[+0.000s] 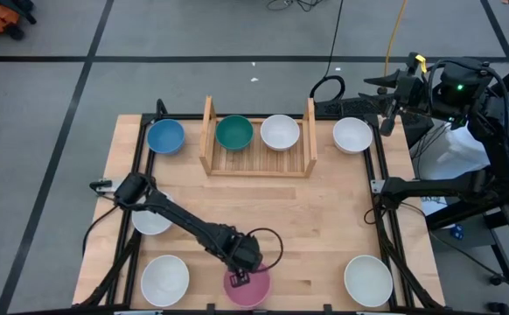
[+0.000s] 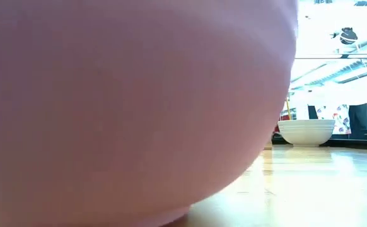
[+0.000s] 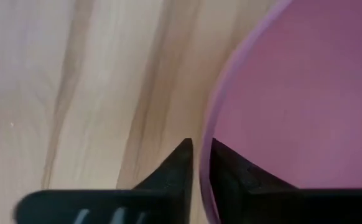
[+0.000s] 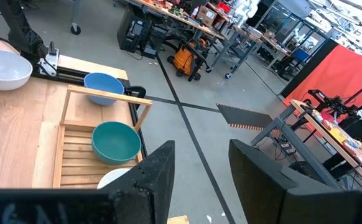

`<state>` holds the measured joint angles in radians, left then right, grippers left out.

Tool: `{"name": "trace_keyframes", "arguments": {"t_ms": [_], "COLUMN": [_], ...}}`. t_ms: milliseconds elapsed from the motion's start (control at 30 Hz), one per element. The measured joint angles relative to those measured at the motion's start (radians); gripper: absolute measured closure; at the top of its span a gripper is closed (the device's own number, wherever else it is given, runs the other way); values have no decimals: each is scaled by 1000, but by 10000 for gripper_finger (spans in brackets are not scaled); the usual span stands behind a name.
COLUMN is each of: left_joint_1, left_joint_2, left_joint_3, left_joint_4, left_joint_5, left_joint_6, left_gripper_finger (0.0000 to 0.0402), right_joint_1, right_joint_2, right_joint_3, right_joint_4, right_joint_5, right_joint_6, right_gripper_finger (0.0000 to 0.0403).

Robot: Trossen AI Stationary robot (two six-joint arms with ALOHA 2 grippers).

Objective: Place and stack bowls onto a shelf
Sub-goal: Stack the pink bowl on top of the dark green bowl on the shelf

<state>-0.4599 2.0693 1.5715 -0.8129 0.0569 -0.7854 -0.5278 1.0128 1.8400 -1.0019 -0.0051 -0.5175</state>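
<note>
The pink bowl (image 1: 253, 289) sits at the table's near edge and fills the low view (image 2: 127, 107). My left gripper (image 3: 199, 144) is above its far-left rim, shut on it. On the shelf (image 1: 259, 166) stand a teal bowl (image 1: 234, 132) and a white bowl (image 1: 280, 132). A blue bowl (image 1: 165, 136) rests left of the shelf and a white one (image 1: 352, 135) right of it. My right gripper (image 4: 203, 149) is open, parked beyond the table's far right corner, touching nothing. My left gripper pinches the pink bowl's rim (image 3: 213, 118) on its far-left side, one finger (image 3: 231, 171) inside the bowl and one finger (image 3: 175, 168) outside. The fingers come from above, pointing down. In the low view the bowl's base (image 2: 171, 217) shows at table level.
Three more white bowls lie on the table: one (image 1: 152, 220) under the left arm, one (image 1: 165, 280) at the near left, one (image 1: 367, 280) at the near right. Bare wood lies between the shelf and the pink bowl.
</note>
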Motion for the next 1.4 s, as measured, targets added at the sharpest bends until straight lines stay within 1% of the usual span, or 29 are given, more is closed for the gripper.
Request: {"name": "trace_keyframes", "arguments": {"t_ms": [67,100,200,333,433,533,700,833,1000,1133,1333,1400], "left_joint_1": [10,14,31,51,69,95,168,254,361,488,717,797], "left_joint_2": [0,0,0,-3,-34,-86,-183,-254,-309,-328,-344,-343], "left_joint_3": [0,0,3,23,49,84,160,229,334,416,433,433], "left_joint_4": [3,5,3,-5,-18,-86,-260,-401,-576,-662,-665,-634], "left_joint_5": [6,6,14,15,17,3,-90,-143,-269,-295,-298,-295], "left_joint_6": [-35,-58,-113,-145,-171,-194,-212,-215,-70,79,312,394], "left_gripper_finger": [388,392,395,397,398,398,398,398,398,398,398,398], "right_joint_1": [0,0,0,0,0,0,0,0,0,0,0,0], "right_joint_2": [0,0,0,0,0,0,0,0,0,1,7,10], "right_joint_3": [0,0,0,0,0,0,0,0,0,0,0,0], "right_joint_4": [0,0,0,0,0,0,0,0,1,1,2,2], "right_joint_5": [0,0,0,0,0,0,1,3,3,3,3,3], "right_joint_6": [0,0,0,0,0,0,0,15,42,59,60,60], "right_gripper_finger": [257,257,257,257,257,257,257,257,257,257,257,257]}}
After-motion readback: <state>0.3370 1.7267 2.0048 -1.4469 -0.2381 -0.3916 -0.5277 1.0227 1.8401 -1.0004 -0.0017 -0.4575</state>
